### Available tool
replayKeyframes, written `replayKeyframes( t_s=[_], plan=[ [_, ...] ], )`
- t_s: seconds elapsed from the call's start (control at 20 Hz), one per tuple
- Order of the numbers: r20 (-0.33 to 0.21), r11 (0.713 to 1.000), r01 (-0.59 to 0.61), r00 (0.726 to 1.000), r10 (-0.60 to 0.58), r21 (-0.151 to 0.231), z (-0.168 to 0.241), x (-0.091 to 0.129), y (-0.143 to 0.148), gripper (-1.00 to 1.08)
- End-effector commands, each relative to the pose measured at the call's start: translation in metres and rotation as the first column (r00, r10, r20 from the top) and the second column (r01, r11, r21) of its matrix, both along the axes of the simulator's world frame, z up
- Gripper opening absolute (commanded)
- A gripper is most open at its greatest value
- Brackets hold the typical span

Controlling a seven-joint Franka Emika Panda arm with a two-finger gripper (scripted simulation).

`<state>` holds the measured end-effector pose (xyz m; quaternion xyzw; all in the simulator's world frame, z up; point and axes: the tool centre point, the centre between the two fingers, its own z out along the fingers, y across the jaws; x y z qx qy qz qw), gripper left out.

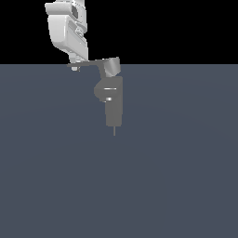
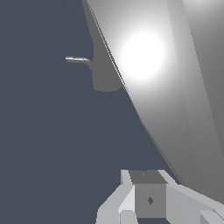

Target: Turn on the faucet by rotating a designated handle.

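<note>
At the far end of the dark grey floor (image 1: pixel 176 186), near the horizon line in the exterior view, you find the faucet (image 1: pixel 114 104): an upright matte grey body with a bulge toward the exterior view's left, two small white highlights on its face and a thin pin beneath it. On top sits a short grey block from which the handle (image 1: pixel 90 62) runs out as a long, flat, tapering lever toward the exterior view's left, roughly level. Note that the white robot arm (image 1: pixel 67 28) comes down from above exactly where this lever thins to its tip; the gripper (image 1: pixel 76 66) sits at that tip, apparently touching or just beside it. This placement is sensible: pushing at the far end of the lever gives the longest arm about the block's axis, so a small sideways force should suffice to swing it. Whether the fingers are apart, together or clamped on the lever cannot be told, since the exterior view shows them only as a small pale blur at the tip. In the wrist view a broad, brightly lit grey surface (image 2: pixel 175 96) fills much of the picture, most likely the lever seen at very close range, with the faucet body showing beyond it as a darker grey shape. You may judge the contact phase as reached, but how far the lever has to turn is not determinable.
</note>
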<state>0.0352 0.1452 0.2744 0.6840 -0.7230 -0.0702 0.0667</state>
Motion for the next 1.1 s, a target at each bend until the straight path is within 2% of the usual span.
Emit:
replayKeyframes(
  t_s=[0.0,0.5,0.55,1.05],
  plan=[
    [-0.004,1.0,-0.002,1.0,0.002,-0.001,0.002,-0.009,0.001,-1.0],
    [-0.004,1.0,-0.001,1.0,0.001,-0.001,0.008,-0.035,0.004,-1.0],
    [-0.006,1.0,0.005,1.0,-0.005,-0.005,0.003,-0.031,-0.001,-1.0],
    [-0.006,1.0,0.003,1.0,-0.003,-0.004,0.009,-0.057,-0.02,-1.0]
  ],
)
